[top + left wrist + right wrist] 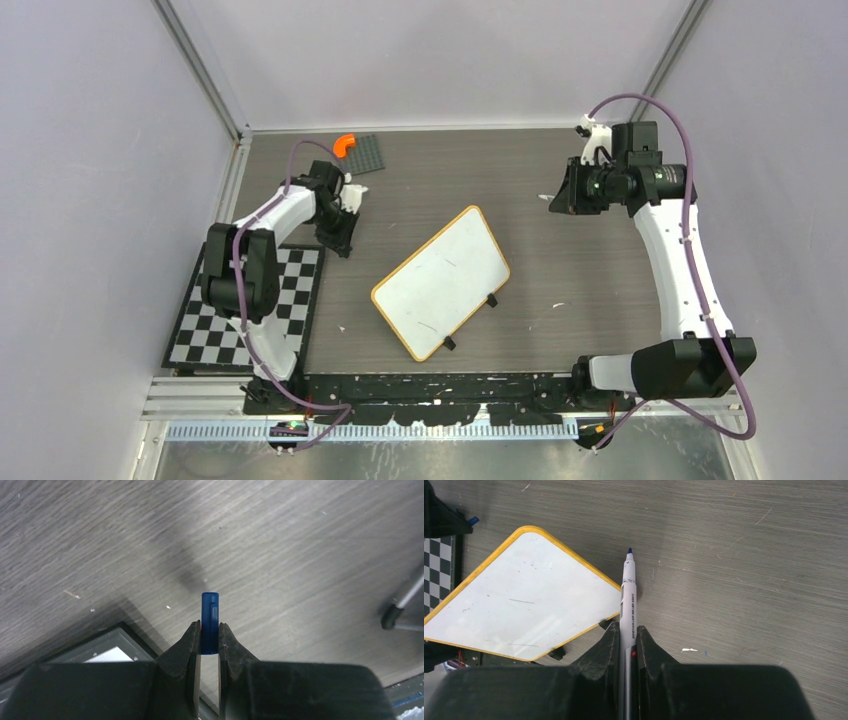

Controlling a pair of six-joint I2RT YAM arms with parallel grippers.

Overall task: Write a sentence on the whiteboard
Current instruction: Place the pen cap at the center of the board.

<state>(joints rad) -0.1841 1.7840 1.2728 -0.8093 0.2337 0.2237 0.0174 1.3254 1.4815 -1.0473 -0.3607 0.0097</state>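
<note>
Whiteboard (441,282) is found lying flat near the middle of the table (580,270), turned at a slant, with one long edge towards the left arm and the other towards the right arm. Two black clip feet (491,300) are noted on its near-right edge. In the right wrist view its white face (524,595) carries only a few thin, faint marks.

Left gripper (210,630) is seen pressed together on a blue cap (210,615), which stands out past the fingertips. In the top view this gripper (338,235) is held over the table's left part, just beyond the checkerboard mat (215,335) and apart from the board.

Right gripper (626,630) is seen pinching a marker (628,592), white-bodied, its uncapped blue tip pointing away from the jaws. The tip is placed beside the board's yellow rim, over bare table. In the top view this gripper (558,200) is raised at the far right.

A dark studded plate (370,155) with an orange piece (344,142) is recorded at the far left.
</note>
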